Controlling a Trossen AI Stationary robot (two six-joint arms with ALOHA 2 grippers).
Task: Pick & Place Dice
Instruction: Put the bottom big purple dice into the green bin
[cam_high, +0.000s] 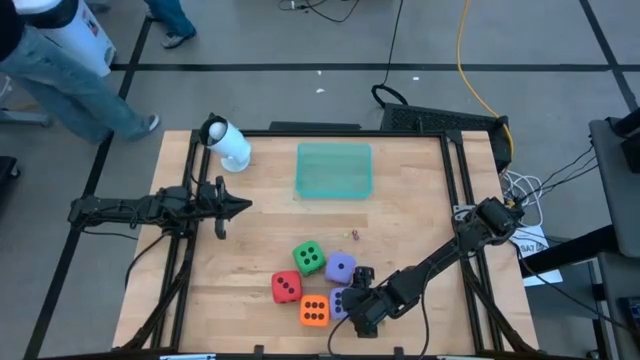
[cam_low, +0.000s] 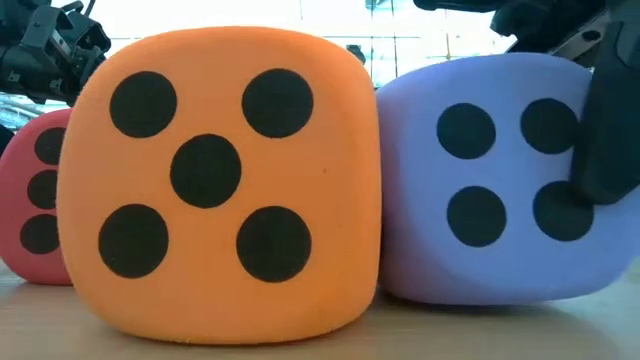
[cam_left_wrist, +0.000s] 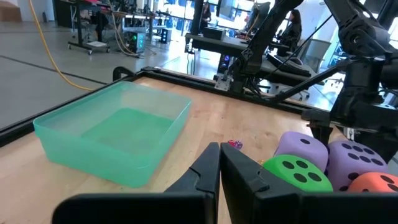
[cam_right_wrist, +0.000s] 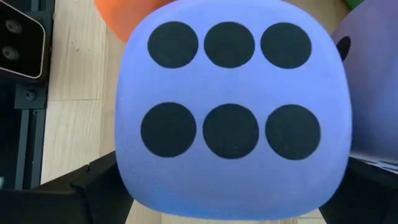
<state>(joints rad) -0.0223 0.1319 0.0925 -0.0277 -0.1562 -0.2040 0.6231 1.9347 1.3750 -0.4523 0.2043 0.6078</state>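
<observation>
Several dice cluster near the table's front edge: green (cam_high: 309, 257), a light purple one (cam_high: 341, 268), red (cam_high: 286, 287), orange (cam_high: 314, 310) and a second light purple one (cam_high: 339, 300). My right gripper (cam_high: 354, 302) is open and slants down over this second purple die (cam_right_wrist: 230, 112). One finger stands on each side of it. That die rests on the table beside the orange one (cam_low: 215, 180). My left gripper (cam_high: 243, 207) waits shut at the table's left, pointing level. My right gripper's fingers (cam_right_wrist: 87, 190) flank the near purple die's two opposite sides (cam_low: 560, 200), slanting down from the table's right. Whether they touch it, I cannot tell. The die sits flat on the table.
A translucent teal tray (cam_high: 334, 170) lies at the far middle of the table. A white cylinder-shaped device (cam_high: 228, 143) stands at the far left. A tiny object (cam_high: 354, 235) lies between the tray and the dice. A person walks on the floor beyond the far left corner.
</observation>
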